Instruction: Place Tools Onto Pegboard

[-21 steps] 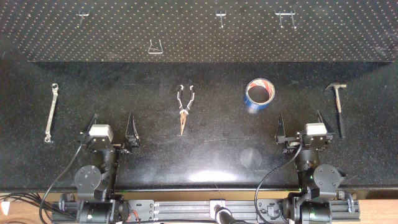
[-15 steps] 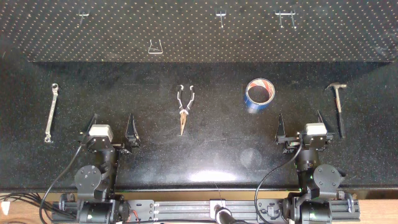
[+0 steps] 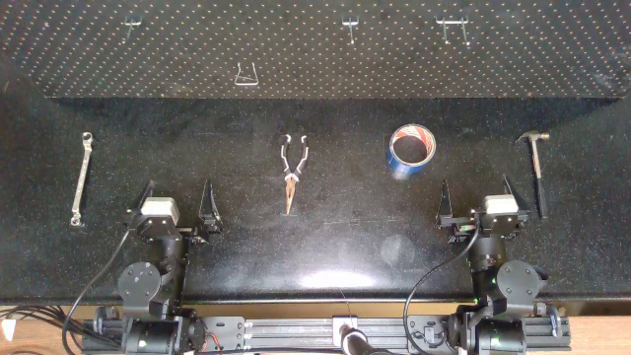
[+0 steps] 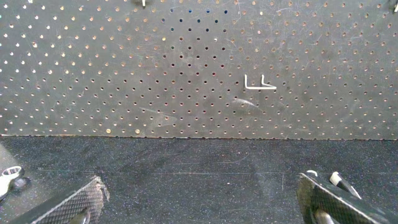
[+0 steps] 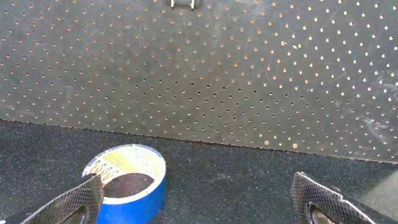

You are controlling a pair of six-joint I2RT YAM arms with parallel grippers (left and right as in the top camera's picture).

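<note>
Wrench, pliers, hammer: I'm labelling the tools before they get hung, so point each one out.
Wrench (image 3: 80,180), top view, middle of its shaft.
Pliers (image 3: 292,177), top view, at the joint.
Hammer (image 3: 538,175), top view, middle of the handle.

A big dark pegboard (image 4: 124,74) full of little holes stood up at the back. One small white wire hook (image 4: 260,84) stuck out of it. Just under the hook was a pale scratch. Below the board lay the black, speckled table (image 4: 186,158). The left gripper (image 4: 200,186) had its two dark fingers far apart, with bare table between them. The round end of a shiny wrench (image 4: 7,176) peeked in near one finger. The tips of the pliers (image 4: 339,180) handles lay by the other finger.
</note>
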